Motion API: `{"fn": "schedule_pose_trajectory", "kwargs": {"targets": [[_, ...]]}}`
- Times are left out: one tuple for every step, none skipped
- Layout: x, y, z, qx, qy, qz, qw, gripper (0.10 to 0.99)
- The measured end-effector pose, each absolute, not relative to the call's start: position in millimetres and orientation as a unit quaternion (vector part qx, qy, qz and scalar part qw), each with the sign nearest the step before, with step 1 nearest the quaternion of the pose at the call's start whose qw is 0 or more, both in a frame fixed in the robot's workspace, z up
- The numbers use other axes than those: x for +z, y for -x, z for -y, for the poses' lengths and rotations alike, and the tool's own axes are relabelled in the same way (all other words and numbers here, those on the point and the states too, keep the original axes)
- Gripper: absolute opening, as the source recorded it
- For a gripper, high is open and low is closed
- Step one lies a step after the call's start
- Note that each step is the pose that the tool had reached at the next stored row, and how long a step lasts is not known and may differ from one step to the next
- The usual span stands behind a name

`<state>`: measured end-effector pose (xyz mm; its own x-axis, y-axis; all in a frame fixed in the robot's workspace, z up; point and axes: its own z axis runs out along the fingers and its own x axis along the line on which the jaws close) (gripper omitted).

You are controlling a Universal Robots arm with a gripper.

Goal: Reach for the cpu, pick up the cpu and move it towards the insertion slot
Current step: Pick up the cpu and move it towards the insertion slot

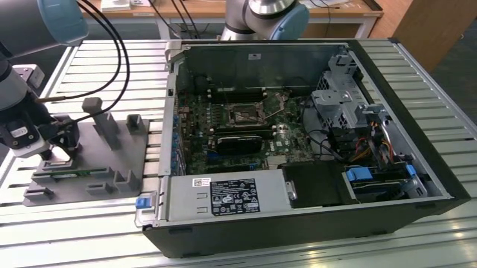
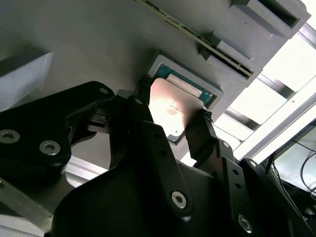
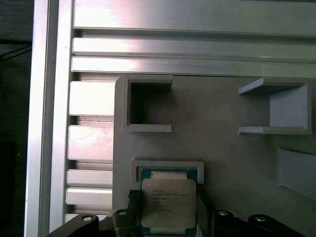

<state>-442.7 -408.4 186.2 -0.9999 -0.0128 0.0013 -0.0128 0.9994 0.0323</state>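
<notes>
The cpu (image 3: 168,200), a flat silver square, lies between the two black fingers of my gripper (image 3: 168,217) over its framed pocket (image 3: 168,167) in the grey fixture. In the second wrist view the cpu (image 2: 173,106) glints, and the fingers (image 2: 144,96) press on its two opposite edges, so the gripper (image 2: 174,112) is shut on it. It sits at or just above the pocket. In the exterior view my gripper (image 1: 56,153) stands over the fixture plate (image 1: 97,167) at that view's left. The insertion slot (image 1: 244,115) is the metal-framed socket inside the open computer case.
Grey upright blocks (image 1: 104,125) rise from the fixture beside the gripper. The open case (image 1: 298,139) has tall walls, a black card (image 1: 237,144), a drive cage (image 1: 339,100) and cables. Black cables (image 1: 111,56) hang from the arm over the slatted metal table (image 1: 111,67).
</notes>
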Motion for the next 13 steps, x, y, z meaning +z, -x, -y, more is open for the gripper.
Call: {"fn": "schedule_pose_trajectory", "kwargs": {"targets": [[187.7,442.7,408.4,-0.016,-0.006,1.0,0.001,0.533],[189.3,442.7,408.4,-0.016,-0.006,1.0,0.001,0.533],[190.7,442.7,408.4,-0.016,-0.006,1.0,0.001,0.533],[192.1,442.7,408.4,-0.016,-0.006,1.0,0.001,0.533],[193.5,442.7,408.4,-0.016,-0.006,1.0,0.001,0.533],[194.9,442.7,408.4,-0.016,-0.006,1.0,0.001,0.533],[195.8,442.7,408.4,-0.016,-0.006,1.0,0.001,0.533],[195.8,442.7,408.4,-0.016,-0.006,1.0,0.001,0.533],[195.8,442.7,408.3,-0.016,-0.006,1.0,0.001,0.533],[195.9,442.8,408.3,-0.017,-0.006,1.0,0.001,0.533],[195.9,442.8,408.3,-0.017,-0.006,1.0,0.001,0.533],[195.9,442.7,408.4,-0.017,-0.006,1.0,0.001,0.533],[196.0,442.8,408.4,-0.018,-0.006,1.0,0.001,0.533]]}}
